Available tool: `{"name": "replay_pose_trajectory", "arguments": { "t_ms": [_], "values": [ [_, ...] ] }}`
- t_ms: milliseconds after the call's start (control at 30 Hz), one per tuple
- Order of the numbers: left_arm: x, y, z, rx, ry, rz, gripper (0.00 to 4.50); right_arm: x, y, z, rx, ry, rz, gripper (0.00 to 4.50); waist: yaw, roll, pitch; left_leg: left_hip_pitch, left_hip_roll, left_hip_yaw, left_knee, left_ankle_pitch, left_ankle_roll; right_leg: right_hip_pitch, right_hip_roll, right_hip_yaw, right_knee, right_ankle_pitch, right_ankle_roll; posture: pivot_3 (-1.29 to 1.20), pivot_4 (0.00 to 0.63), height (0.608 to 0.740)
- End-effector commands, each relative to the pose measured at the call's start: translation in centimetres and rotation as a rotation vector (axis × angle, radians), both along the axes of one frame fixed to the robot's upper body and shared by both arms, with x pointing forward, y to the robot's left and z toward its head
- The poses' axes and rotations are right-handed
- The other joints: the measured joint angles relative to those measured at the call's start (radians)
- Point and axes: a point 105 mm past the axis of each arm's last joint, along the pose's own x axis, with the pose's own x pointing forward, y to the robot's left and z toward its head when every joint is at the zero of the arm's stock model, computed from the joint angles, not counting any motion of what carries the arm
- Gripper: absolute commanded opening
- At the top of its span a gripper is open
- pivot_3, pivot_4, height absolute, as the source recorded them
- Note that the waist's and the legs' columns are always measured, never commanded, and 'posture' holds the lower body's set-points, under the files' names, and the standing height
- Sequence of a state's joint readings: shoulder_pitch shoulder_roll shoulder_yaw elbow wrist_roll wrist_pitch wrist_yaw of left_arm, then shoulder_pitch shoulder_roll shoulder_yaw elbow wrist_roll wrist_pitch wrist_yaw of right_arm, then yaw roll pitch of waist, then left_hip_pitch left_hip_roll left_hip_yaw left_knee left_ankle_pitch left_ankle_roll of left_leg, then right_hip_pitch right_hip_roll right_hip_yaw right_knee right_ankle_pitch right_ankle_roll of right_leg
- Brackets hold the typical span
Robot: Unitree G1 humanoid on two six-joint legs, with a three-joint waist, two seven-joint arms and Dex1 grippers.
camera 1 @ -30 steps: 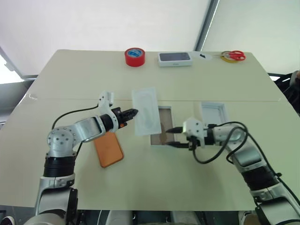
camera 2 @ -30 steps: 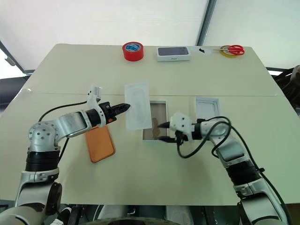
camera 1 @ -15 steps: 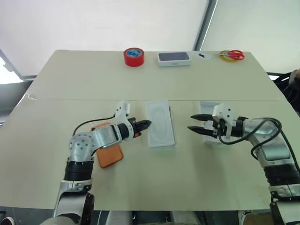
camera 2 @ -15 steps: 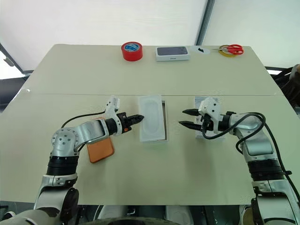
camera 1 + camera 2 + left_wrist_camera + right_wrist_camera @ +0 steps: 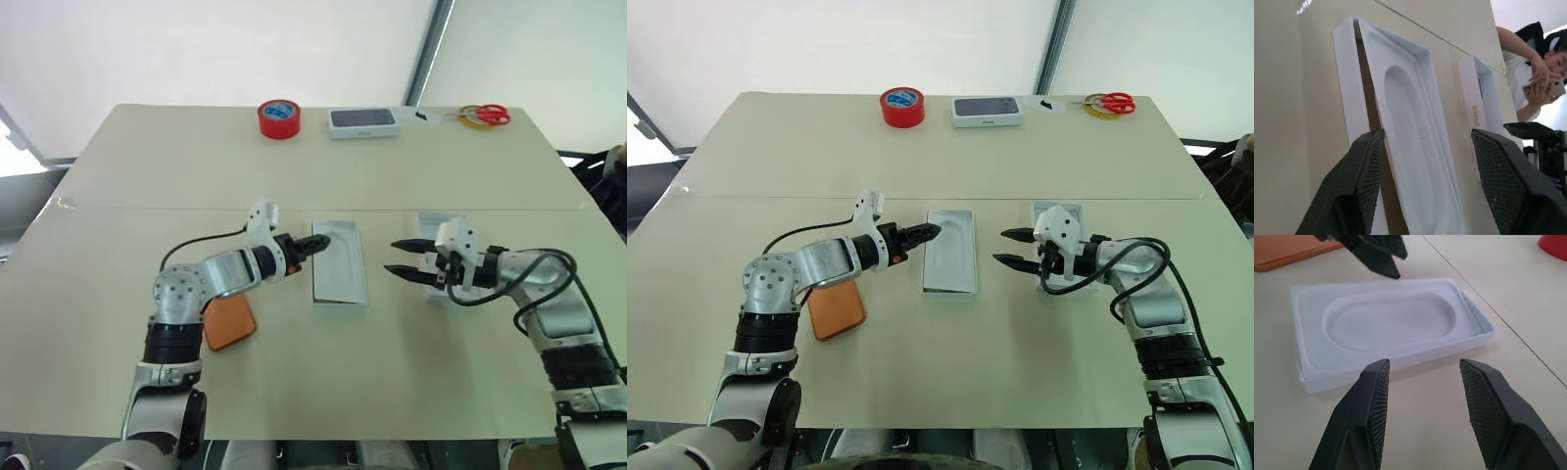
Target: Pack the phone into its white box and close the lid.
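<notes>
Phone [image 5: 835,309]: one, orange, flat on the table [image 5: 940,382], partly under my left forearm, well apart from the box. It is outside the box.

White box [image 5: 339,261]: one shallow tray at the table's middle, lying between my two grippers. One flat white insert with an oval recess [image 5: 1388,322] sits in it, slightly askew; in the left wrist view a strip of tan interior shows along one long side beside the insert.

Lid [image 5: 1060,217]: one, on the table to the right of the box, partly covered by my right gripper and wrist. The left wrist view shows orange lettering on its side wall.

Left gripper [image 5: 318,241]: one, two black fingers spread apart and pinching nothing. The tips are at the far left corner of the box; whether they touch it I cannot tell.

Right gripper [image 5: 1006,247]: one, two fingers spread apart and empty, pointing toward the box from its right side, clear of it.

Far edge of the table, counted: one red tape roll [image 5: 280,117], one dark-topped white box [image 5: 363,121], one pair of red-handled scissors [image 5: 493,115] lying with one yellow ring [image 5: 477,121].

One person [image 5: 1535,73] appears in the left wrist view beyond the table, holding up a small device.
</notes>
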State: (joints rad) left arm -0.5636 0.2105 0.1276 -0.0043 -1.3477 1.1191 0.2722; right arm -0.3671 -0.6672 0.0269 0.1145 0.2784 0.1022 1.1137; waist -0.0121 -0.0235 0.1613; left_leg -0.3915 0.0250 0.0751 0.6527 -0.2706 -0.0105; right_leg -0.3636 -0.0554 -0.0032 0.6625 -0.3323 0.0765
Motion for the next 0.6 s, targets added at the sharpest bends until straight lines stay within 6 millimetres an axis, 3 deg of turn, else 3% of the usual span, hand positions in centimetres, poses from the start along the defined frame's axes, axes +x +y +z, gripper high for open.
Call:
{"name": "replay_pose_trajectory", "arguments": {
  "t_ms": [33, 133, 200, 300, 367, 533, 600],
  "values": [
    [0.1, 0.7, 3.2, -0.032, -0.113, 0.002, 2.88, 0.1, 1.7, 1.9, 0.049, -0.063, 0.039, 2.39, 0.000, 0.000, 0.000, 0.000, 0.000, 0.000, 0.000, 0.000, 0.000, 0.000, 0.000, 0.000, 0.000, 0.000, 0.000, 0.00, 0.150, 0.740],
    [-0.3, 1.6, 4.1, -0.004, -0.170, 0.001, 2.88, 0.2, 3.1, 2.3, 0.085, -0.066, 0.057, 2.39, -0.002, 0.000, 0.000, 0.000, 0.000, 0.000, 0.000, 0.000, 0.000, 0.000, 0.000, 0.000, 0.000, 0.000, 0.000, 0.00, 0.150, 0.740],
    [-0.6, 2.7, 5.2, 0.047, -0.276, 0.012, 2.93, 0.7, 4.0, 2.6, 0.094, -0.106, 0.046, 1.55, -0.003, 0.000, 0.000, 0.000, 0.000, 0.000, 0.000, 0.000, -0.001, 0.000, 0.000, 0.000, 0.000, 0.000, 0.000, 0.00, 0.150, 0.740],
    [-1.2, 6.5, 5.6, 0.314, -0.571, 0.065, 2.93, 1.2, 6.1, 2.2, 0.041, -0.153, 0.067, 0.11, -0.010, 0.001, 0.001, 0.000, 0.000, 0.001, -0.003, 0.001, -0.003, -0.002, 0.001, 0.001, 0.000, 0.000, 0.000, 0.00, 0.150, 0.740],
    [-2.0, 7.9, 5.4, 0.409, -0.717, 0.030, 2.93, 1.1, 7.2, 2.0, 0.018, -0.167, 0.092, 0.04, -0.007, 0.002, 0.002, 0.000, 0.002, 0.002, -0.005, 0.002, -0.004, -0.004, 0.004, 0.002, -0.001, 0.000, -0.001, 0.00, 0.150, 0.740],
    [-5.8, 10.4, 3.7, 0.439, -0.825, -0.210, 2.93, 1.4, 8.9, 0.6, -0.101, -0.207, 0.139, 0.04, 0.000, 0.002, 0.003, -0.001, 0.002, 0.002, -0.005, 0.002, -0.005, -0.005, 0.002, 0.001, 0.000, 0.000, -0.001, 0.00, 0.150, 0.740],
    [-6.2, 11.6, 3.8, 0.416, -0.828, -0.198, 2.93, 1.3, 9.2, -0.3, -0.188, -0.228, 0.177, 0.04, 0.002, 0.002, 0.003, -0.001, 0.001, 0.002, -0.005, 0.002, -0.004, -0.006, 0.000, 0.001, 0.000, 0.000, -0.002, 0.00, 0.150, 0.740]
  ]
}}
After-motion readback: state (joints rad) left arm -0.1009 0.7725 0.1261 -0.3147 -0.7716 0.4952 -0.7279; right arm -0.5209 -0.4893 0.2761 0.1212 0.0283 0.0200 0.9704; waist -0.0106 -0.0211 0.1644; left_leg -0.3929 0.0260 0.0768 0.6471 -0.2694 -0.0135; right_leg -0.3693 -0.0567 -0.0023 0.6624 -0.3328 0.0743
